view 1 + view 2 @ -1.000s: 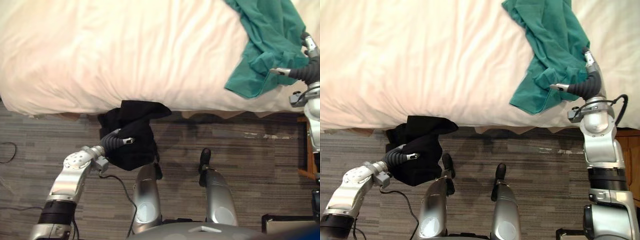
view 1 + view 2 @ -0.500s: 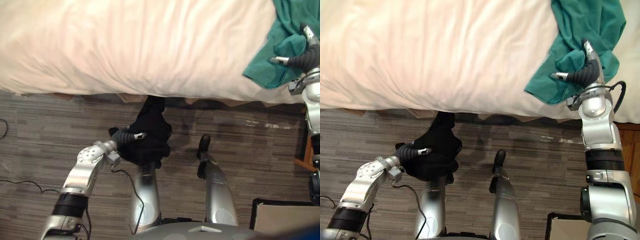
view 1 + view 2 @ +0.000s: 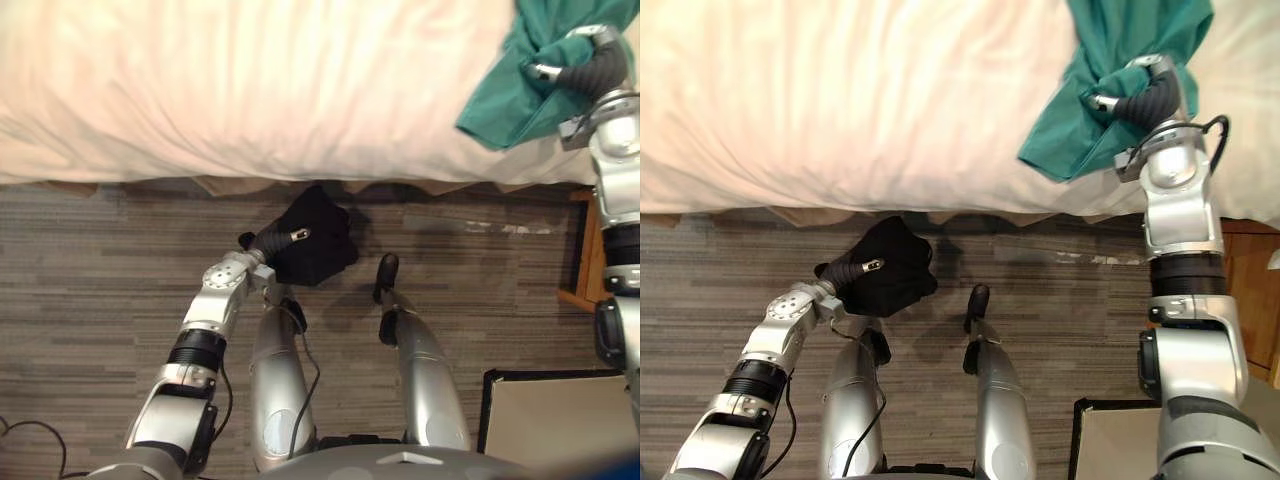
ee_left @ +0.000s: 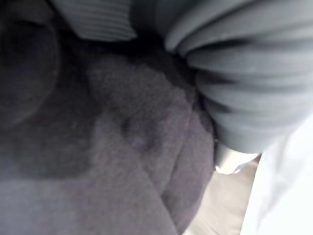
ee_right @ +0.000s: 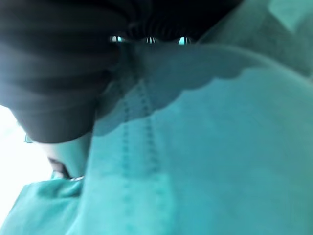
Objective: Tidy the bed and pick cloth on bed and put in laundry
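Left eye: left hand clenched on black cloth, bundle clear of the bed and held above the floor. Grip it tight so no tail drags.
Right eye: right hand curled into teal cloth at the bed's right edge, one corner lying on the bed. Lift before pulling, or the sheet comes too.
Left wrist: black cloth packed against the hand; looks solid.
Right wrist: teal fold under the fingertips. I'd gather more before carrying.
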